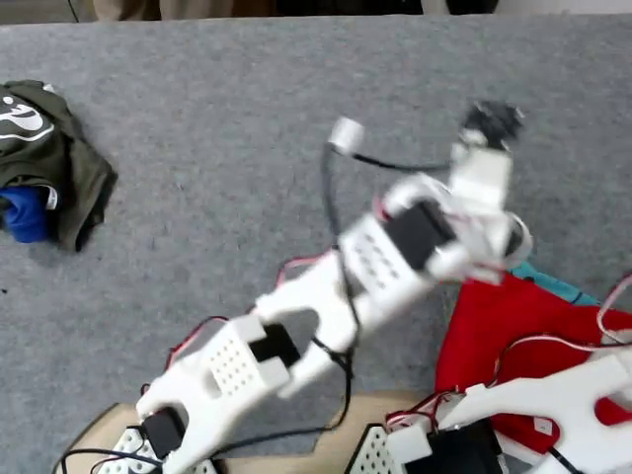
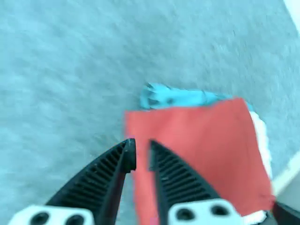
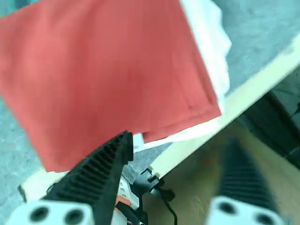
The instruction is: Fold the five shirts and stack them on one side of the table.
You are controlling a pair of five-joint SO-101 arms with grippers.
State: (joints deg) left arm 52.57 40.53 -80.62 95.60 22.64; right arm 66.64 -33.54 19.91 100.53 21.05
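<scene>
A folded red shirt (image 1: 504, 341) tops a stack at the table's near right, with a teal shirt (image 1: 555, 283) peeking out beneath it. The left wrist view shows the red shirt (image 2: 197, 154), the teal shirt (image 2: 178, 98) and a white shirt (image 2: 260, 136) under both. My left gripper (image 1: 490, 122) hangs over the edge of the red shirt; its jaws (image 2: 142, 154) are shut with nothing between them. My right gripper (image 3: 176, 157) stands open and empty above the red shirt (image 3: 108, 70) and the white shirt (image 3: 208, 42). An olive shirt (image 1: 49, 148) and a blue shirt (image 1: 25, 212) lie crumpled at the far left.
The grey felt table (image 1: 237, 118) stretches between the crumpled pile and the stack. A wooden table edge (image 3: 243, 98) runs close beside the stack. The right arm's body (image 1: 553, 405) lies over the stack's near side, and cables trail along the left arm (image 1: 336, 286).
</scene>
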